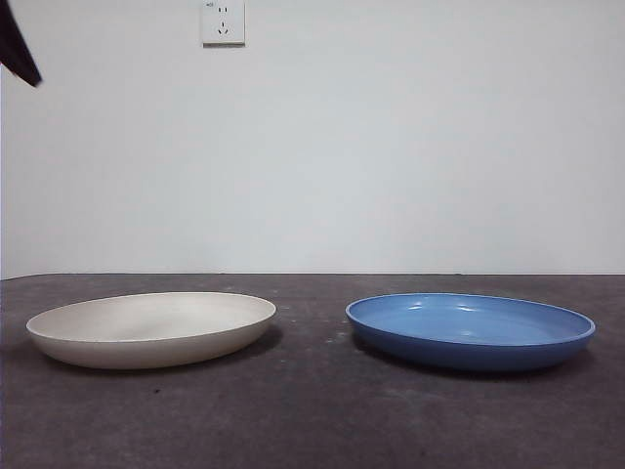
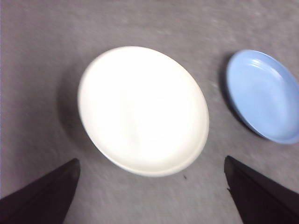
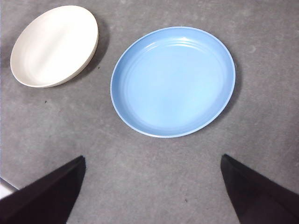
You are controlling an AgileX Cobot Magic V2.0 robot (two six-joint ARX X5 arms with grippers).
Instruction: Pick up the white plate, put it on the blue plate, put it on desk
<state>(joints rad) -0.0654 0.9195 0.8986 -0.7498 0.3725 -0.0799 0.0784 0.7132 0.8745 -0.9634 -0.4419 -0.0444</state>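
The white plate (image 1: 151, 328) lies flat on the desk (image 1: 312, 410) at the left; the blue plate (image 1: 470, 330) lies beside it at the right, a gap between them. High over the white plate (image 2: 143, 109) hangs my left gripper (image 2: 152, 175), open and holding nothing; the blue plate (image 2: 264, 95) shows off to one side. My right gripper (image 3: 153, 170) is open too, well above the blue plate (image 3: 173, 80), with the white plate (image 3: 54, 45) farther off. In the front view only a black tip (image 1: 18, 47) shows at the top left corner.
A white wall with a socket (image 1: 223, 21) stands behind the desk. Bare desk surface (image 3: 140, 172) lies in front of both plates.
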